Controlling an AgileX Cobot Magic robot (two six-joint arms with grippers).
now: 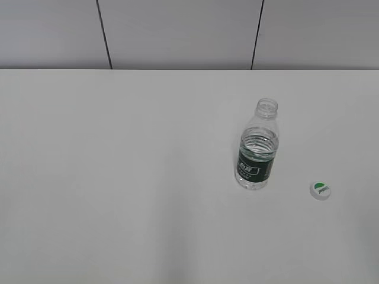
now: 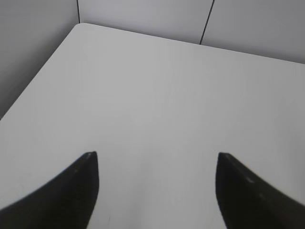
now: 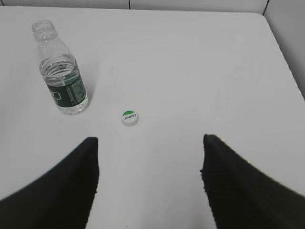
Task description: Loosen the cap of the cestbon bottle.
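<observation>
Two dark fingers (image 3: 62, 186) of the right claw (image 3: 150, 143) fill the bottom of the right wrist view, spread wide and released, gripping nothing, with bare white counter (image 3: 200, 71) showing between them. Just beyond the gap, toward 11 o'clock from the claw, the cap (image 3: 129, 117) lies flat on the counter, its green half-moon mark facing up. It is off the bottle and apart from it. Farther out, at about 10 o'clock from the cap, the cestbon bottle (image 3: 62, 71) stands upright with its neck open, water filling roughly the lower half and the dark green label wrapped round that part.

Seen from the exterior view, the cestbon bottle (image 1: 258, 147) stands right of the middle of the counter (image 1: 118, 177), and the cap (image 1: 320, 190) rests near it at about 4 o'clock, not touching. Neither arm shows in this view.

Over in the left wrist view, the left claw (image 2: 157, 155) is likewise released, its two dark fingers (image 2: 71, 191) held wide apart above plain counter (image 2: 157, 86), well away from both task items, neither of which appears there. Grey wall panels (image 2: 143, 16) stand behind the counter's far edge.
</observation>
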